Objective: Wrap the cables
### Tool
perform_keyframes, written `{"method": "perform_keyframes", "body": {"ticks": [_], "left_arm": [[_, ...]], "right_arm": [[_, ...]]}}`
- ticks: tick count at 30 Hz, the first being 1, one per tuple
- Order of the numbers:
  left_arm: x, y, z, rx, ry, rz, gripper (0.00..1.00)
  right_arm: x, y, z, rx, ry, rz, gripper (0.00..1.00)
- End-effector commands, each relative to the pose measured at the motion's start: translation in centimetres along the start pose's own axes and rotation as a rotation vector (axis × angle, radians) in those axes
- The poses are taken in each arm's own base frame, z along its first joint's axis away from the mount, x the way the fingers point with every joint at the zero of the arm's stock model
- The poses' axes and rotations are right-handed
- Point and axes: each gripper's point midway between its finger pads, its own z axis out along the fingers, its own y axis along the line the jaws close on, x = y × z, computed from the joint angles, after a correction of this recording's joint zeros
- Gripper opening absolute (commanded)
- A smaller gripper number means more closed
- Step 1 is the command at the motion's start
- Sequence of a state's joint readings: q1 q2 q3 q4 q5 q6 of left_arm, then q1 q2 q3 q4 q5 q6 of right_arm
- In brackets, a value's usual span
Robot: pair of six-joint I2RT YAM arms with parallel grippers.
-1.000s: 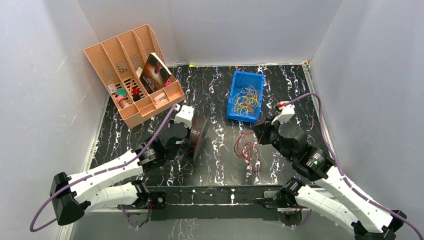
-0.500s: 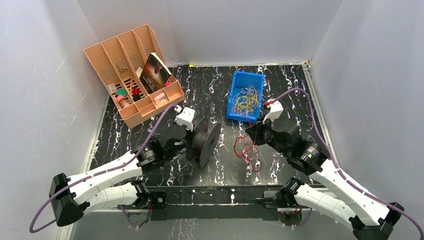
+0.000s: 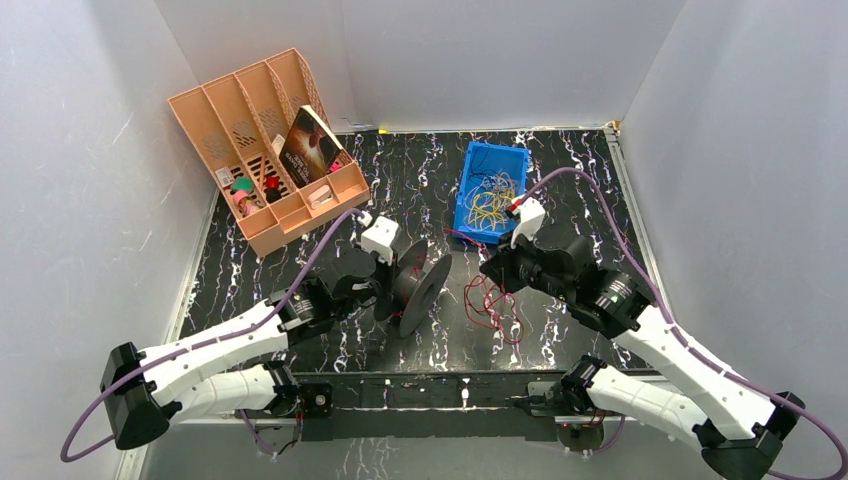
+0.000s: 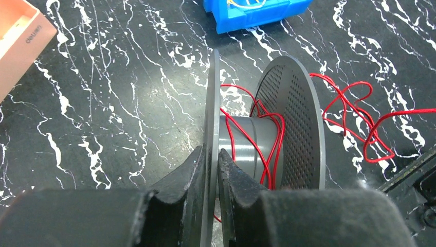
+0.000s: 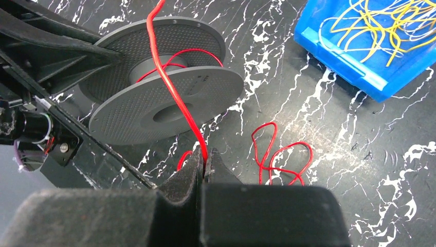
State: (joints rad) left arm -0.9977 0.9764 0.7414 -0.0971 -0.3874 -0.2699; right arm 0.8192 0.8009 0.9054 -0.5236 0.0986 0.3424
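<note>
A dark grey spool (image 3: 415, 283) stands on edge at the table's middle, with a few turns of thin red cable (image 4: 267, 139) on its hub. My left gripper (image 4: 212, 157) is shut on the spool's near flange (image 4: 211, 103). My right gripper (image 5: 204, 160) is shut on the red cable (image 5: 172, 87), which runs from its fingers up across the spool (image 5: 164, 103). Loose loops of the red cable (image 3: 492, 300) lie on the table between the spool and my right gripper (image 3: 492, 270). They also show in the right wrist view (image 5: 277, 154).
A blue bin (image 3: 490, 192) of thin yellow wires stands behind the loose cable. An orange desk organizer (image 3: 265, 150) with a book and small items stands at the back left. White walls close the table on three sides.
My left gripper has carried the spool right, toward the table's middle. My right gripper has moved left with the red cable, closer to the spool.
</note>
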Motion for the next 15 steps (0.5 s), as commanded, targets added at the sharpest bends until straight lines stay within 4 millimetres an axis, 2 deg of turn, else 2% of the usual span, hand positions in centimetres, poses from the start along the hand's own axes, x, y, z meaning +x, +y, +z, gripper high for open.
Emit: {"method": "perform_keyframes", "body": {"ticks": [1, 8, 15], "left_arm": [[-0.9, -1.1, 0.0, 0.047, -0.006, 0.005, 0.15], [-0.7, -1.5, 0.2, 0.064, 0.015, 0.016, 0.20], [-1.3, -1.9, -0.3, 0.086, 0.028, 0.026, 0.34]], "right_arm": [[-1.7, 1.5, -0.9, -0.066, -0.014, -0.034, 0.00], [-1.3, 2.4, -0.8, -0.117, 0.025, -0.050, 0.00], [-0.8, 3.0, -0.9, -0.138, 0.096, -0.046, 0.00]]}}
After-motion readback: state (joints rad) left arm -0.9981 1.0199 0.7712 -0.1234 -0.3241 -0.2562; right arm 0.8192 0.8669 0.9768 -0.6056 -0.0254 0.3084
